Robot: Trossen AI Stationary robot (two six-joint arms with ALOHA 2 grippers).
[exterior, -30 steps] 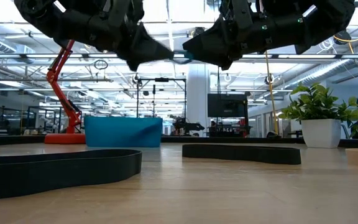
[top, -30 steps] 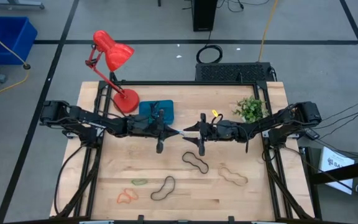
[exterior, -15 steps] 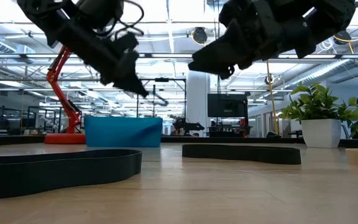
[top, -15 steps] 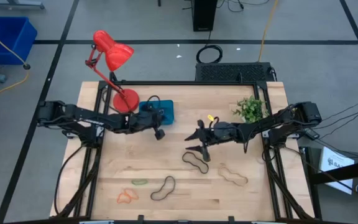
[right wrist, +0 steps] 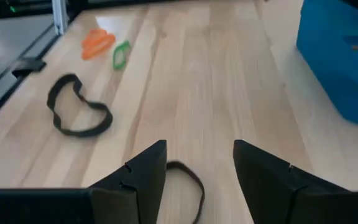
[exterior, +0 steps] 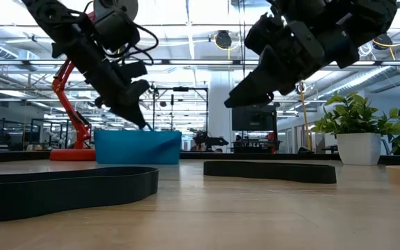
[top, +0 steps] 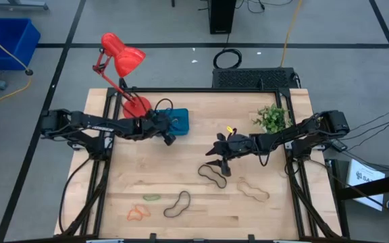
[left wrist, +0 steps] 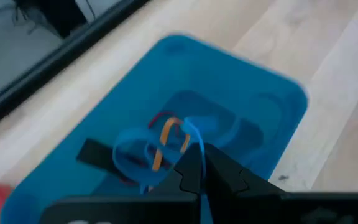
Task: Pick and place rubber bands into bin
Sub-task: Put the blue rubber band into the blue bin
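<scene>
The teal-blue bin stands far left of the table's middle, beside the lamp's base, and holds blue, orange and red rubber bands. My left gripper is shut over the bin's near edge with a thin blue rubber band in its tips. My right gripper stands open at mid-table, tipped down above a black rubber band that lies flat on the wood. More bands lie near the front: black, tan, green and orange. My left gripper pinches the thin blue band between its two fingertips. The fingers slant down from the table's left side. A short curve of the band sticks out past the tips over the bin's inside; whether it touches the bands below, I cannot tell.
A red desk lamp stands at the far left with its base next to the bin. A small potted plant is at the far right, and a small yellow tag is on my right gripper. Bare wood lies between the two grippers.
The two grippers were tip to tip at the table's middle and have parted. My left gripper, still shut, has swung toward the far left to the bin and tipped down. My right gripper has tipped down toward the black band beneath it.
</scene>
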